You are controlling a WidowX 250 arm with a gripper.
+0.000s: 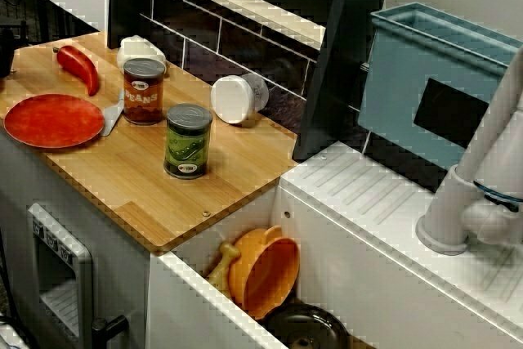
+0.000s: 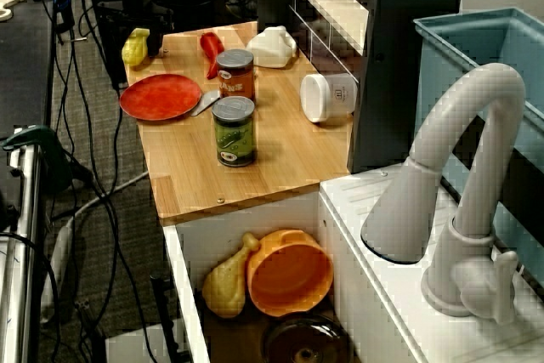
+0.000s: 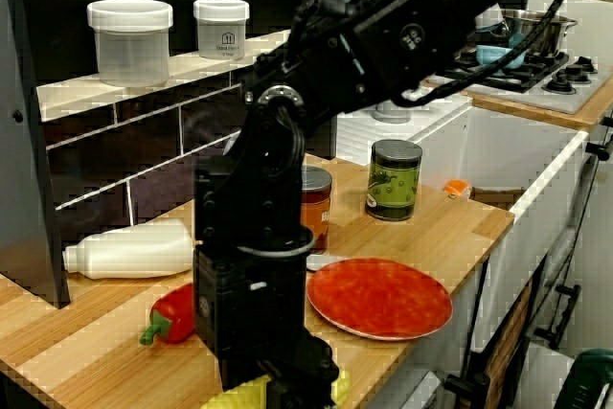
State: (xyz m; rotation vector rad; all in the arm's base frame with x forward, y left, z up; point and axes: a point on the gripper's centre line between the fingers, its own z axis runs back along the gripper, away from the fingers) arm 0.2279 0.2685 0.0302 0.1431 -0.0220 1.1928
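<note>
The black gripper (image 3: pixel 292 385) stands over the lumpy yellow plastic toy (image 2: pixel 134 47) at the wooden countertop's (image 2: pixel 272 159) corner, near the glossy red toy pepper (image 3: pixel 170 318) and round red plate (image 3: pixel 378 296); whether its jaws have closed I cannot tell; the toy seems not yet lifted.

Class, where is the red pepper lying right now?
In the view over the sink, the red pepper lies at the far end of the counter, behind the red plate and left of the white bottle.
</note>
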